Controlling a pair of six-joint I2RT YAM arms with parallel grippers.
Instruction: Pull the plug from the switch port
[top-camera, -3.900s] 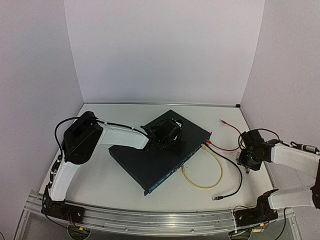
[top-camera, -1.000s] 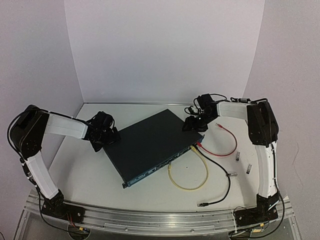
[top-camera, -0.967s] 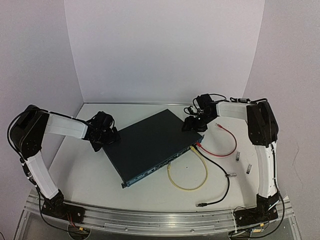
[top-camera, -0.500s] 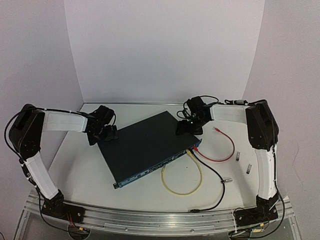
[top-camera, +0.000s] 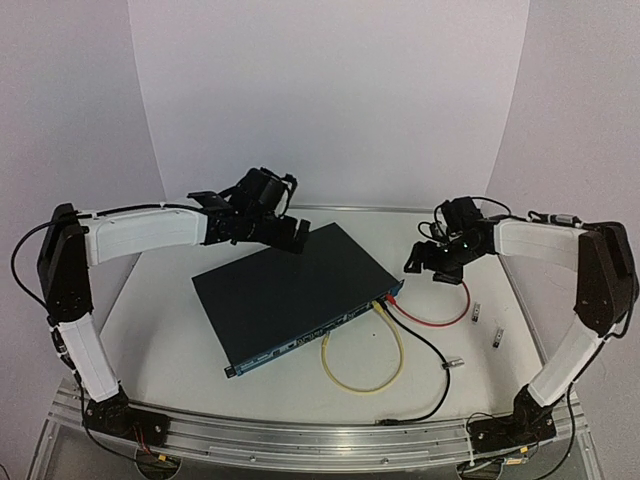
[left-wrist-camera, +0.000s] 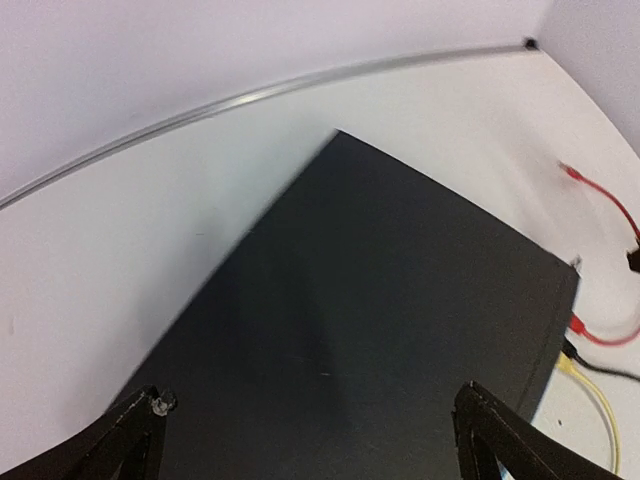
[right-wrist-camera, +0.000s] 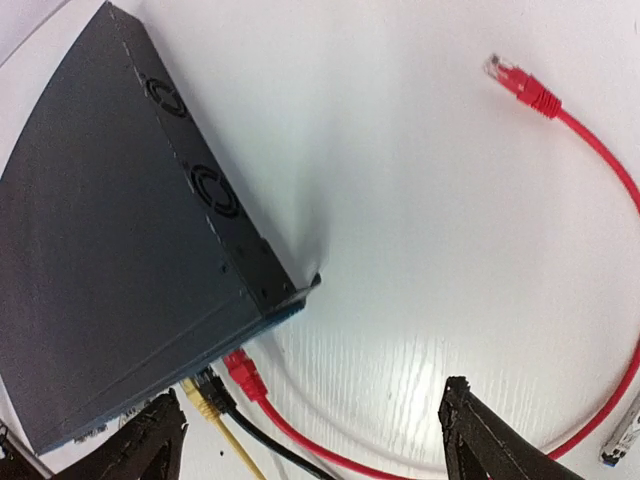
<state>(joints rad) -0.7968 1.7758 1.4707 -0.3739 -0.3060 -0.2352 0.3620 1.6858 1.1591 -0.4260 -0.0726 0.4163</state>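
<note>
The switch (top-camera: 290, 300) is a flat dark box lying askew mid-table, its socket face toward the front right. A red plug (top-camera: 392, 297), a black plug and a yellow plug (top-camera: 379, 306) sit in sockets at its right end. My left gripper (top-camera: 290, 232) is open and empty, hovering over the switch's far corner; its view shows the switch top (left-wrist-camera: 380, 320) between the fingers. My right gripper (top-camera: 425, 262) is open and empty, right of the switch's right corner. Its view shows the red plug (right-wrist-camera: 240, 372), black plug (right-wrist-camera: 212, 385) and yellow plug (right-wrist-camera: 197, 398) just ahead of the left finger.
The red cable (top-camera: 450, 318) loops right, its free end (right-wrist-camera: 515, 78) on the table. The yellow cable (top-camera: 365, 372) and black cable (top-camera: 440, 385) loop toward the front. Small metal pieces (top-camera: 477, 312) lie at the right. Walls stand behind and at both sides.
Both grippers have come off the switch's sides. The left moved up and right to the far corner. The right moved right, away from the switch. The switch has hardly moved since half a second ago.
</note>
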